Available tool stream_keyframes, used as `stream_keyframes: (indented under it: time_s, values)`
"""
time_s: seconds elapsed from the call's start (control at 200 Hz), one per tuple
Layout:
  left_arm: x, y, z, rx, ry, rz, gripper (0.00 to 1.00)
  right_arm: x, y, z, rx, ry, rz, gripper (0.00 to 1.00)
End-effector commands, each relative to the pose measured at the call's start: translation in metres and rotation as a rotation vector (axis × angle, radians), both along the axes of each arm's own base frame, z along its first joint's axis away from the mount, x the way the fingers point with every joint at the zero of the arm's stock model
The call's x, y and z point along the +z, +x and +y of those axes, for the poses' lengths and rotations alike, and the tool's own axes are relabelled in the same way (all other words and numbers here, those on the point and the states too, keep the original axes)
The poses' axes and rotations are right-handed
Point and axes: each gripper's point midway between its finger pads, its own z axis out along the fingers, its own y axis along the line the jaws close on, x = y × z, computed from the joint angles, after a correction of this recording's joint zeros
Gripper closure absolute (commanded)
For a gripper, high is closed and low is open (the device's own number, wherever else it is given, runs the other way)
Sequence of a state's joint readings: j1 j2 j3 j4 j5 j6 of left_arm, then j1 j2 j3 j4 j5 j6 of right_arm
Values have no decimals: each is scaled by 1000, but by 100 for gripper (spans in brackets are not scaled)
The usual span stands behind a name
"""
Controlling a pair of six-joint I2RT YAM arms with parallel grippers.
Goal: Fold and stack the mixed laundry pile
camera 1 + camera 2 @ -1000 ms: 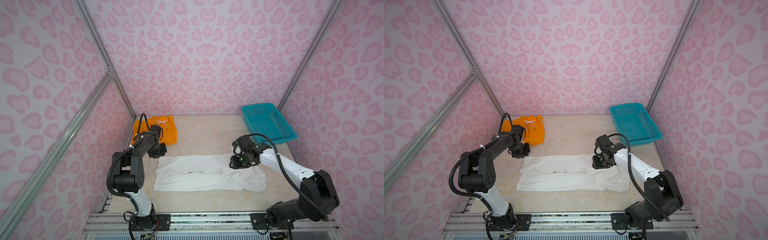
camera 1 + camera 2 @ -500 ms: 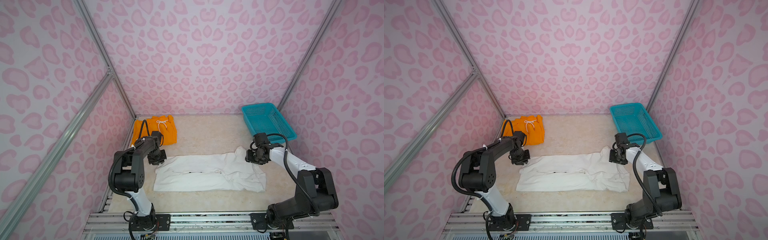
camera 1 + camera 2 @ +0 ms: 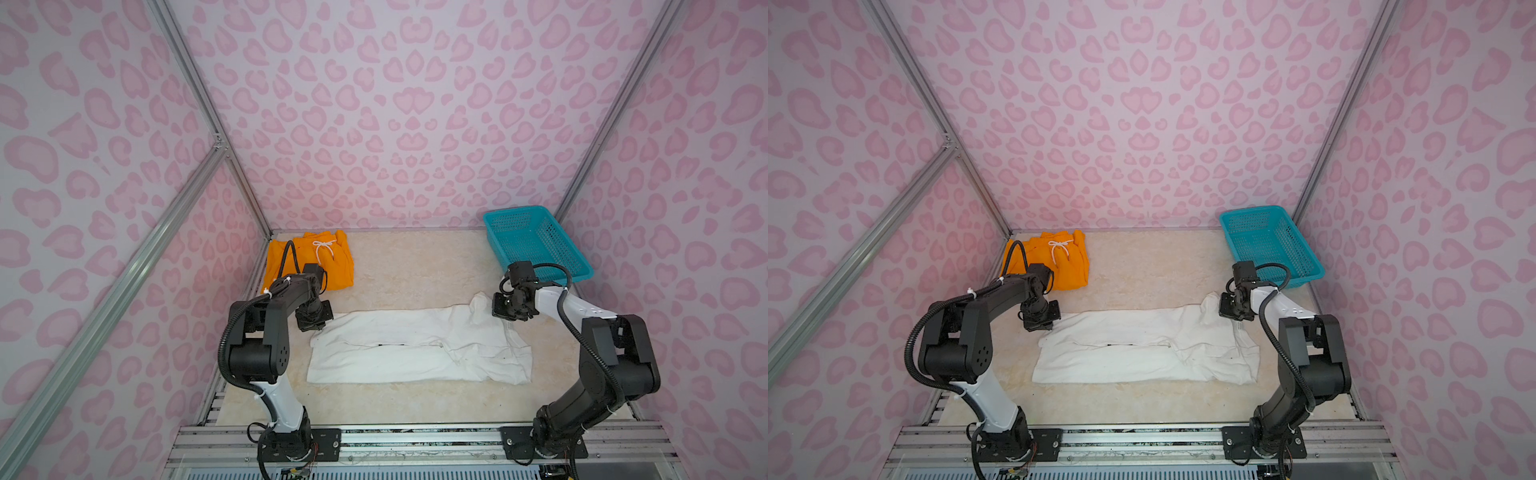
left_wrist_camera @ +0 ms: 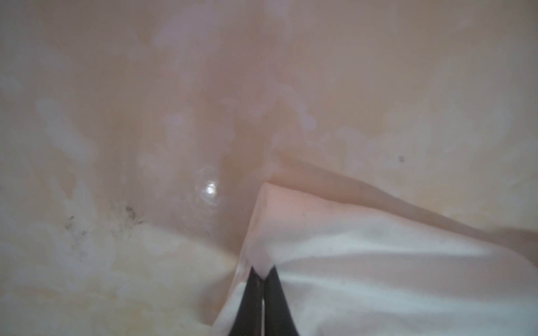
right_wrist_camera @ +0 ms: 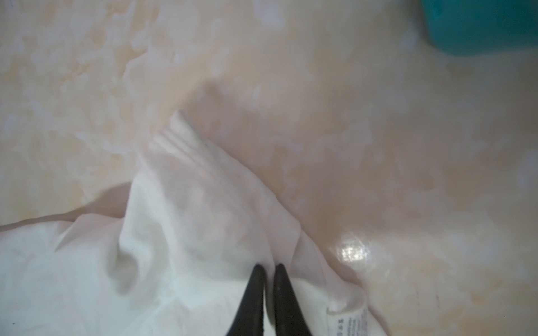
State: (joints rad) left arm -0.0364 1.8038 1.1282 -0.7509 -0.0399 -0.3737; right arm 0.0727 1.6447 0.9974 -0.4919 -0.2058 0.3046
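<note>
Trouser corners first: in a top view we see the white trousers spread lengthwise across the middle of the table (image 3: 415, 266). The orange shorts (image 3: 336, 266) lie at the far left, and the teal basket (image 3: 515, 210) sits well apart at the far right. The left gripper (image 3: 316, 324) is at the trousers' far left corner and the right gripper (image 3: 509, 311) at its bunched far right end. In the left wrist view, the jaws are pressed together on the trousers' edge, just short of the corner. In the right wrist view, the jaws pinch a raised fold beside the care label (image 5: 346, 323). For a clean fold we'd raise both arms together and level, with the cloth lightly taut, and lay the far edge onto the near one. That right pinch looks like rumple rather than true corner, so that end may land crooked.
</note>
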Motion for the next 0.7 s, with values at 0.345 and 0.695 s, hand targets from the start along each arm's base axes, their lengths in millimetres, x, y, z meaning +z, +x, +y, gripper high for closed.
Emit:
stream_keyframes:
  time_s: [0.345, 0.695]
  values:
    - [15, 16, 1, 15, -7, -81, 97, 29, 27, -6, -1, -12, -94, 100]
    - [41, 43, -11, -24, -77, -217, 97, 44, 38, -15, -10, -49, -128, 100]
